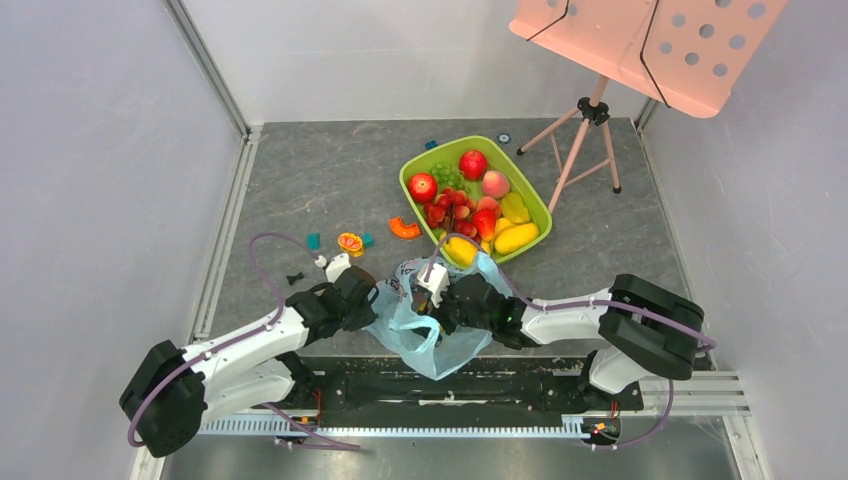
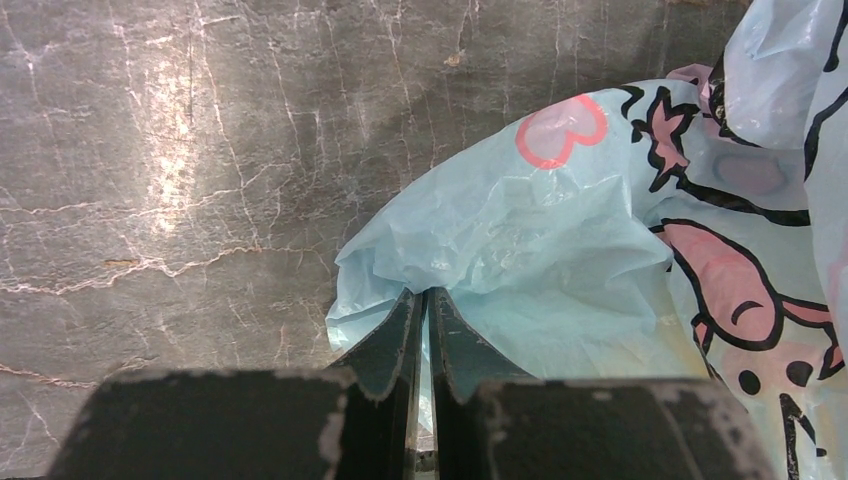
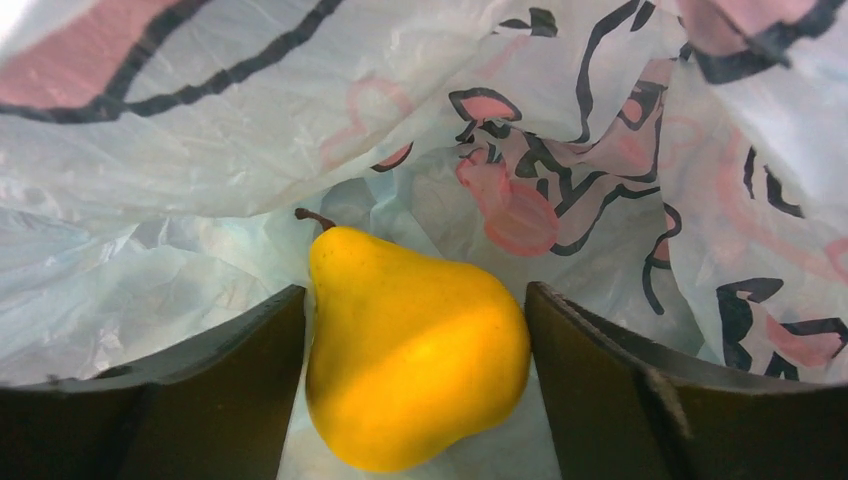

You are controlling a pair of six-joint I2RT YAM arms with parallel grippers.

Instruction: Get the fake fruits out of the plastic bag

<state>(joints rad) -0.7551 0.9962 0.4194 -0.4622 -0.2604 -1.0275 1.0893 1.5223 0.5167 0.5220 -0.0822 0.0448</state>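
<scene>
Grey, marble-veined tabletop point(image 1: 300, 190) fills the floor of a white-walled booth, with a pink music stand point(image 1: 650, 45) at the far right corner. Both my arms reach inward from the near edge and meet at the plastic bag point(image 1: 425, 350), which lies crumpled between them, just short of the green tray point(image 1: 546, 212).

My left arm runs low from its base at the lower left, its forearm slanting up and to the right. My left hand point(image 2: 425, 300) is pinched together on a fold at the bag's edge. The thin blue film is caught between the two fingers, with the bare tabletop beyond it and the pink cartoon prints off to the right.

My right arm is folded, elbow out at the far right, forearm lying nearly level and pointing left. My right hand point(image 3: 415, 290) is pushed into the bag, printed film all around it. Its fingers stand wide apart with a yellow pear point(image 3: 410, 370) between them, stem pointing away from me. Each finger is just beside the pear's flank; I cannot tell whether either one presses on it.

Other fake fruits point(image 1: 473, 164), red, yellow and green, lie heaped in the tray.
</scene>
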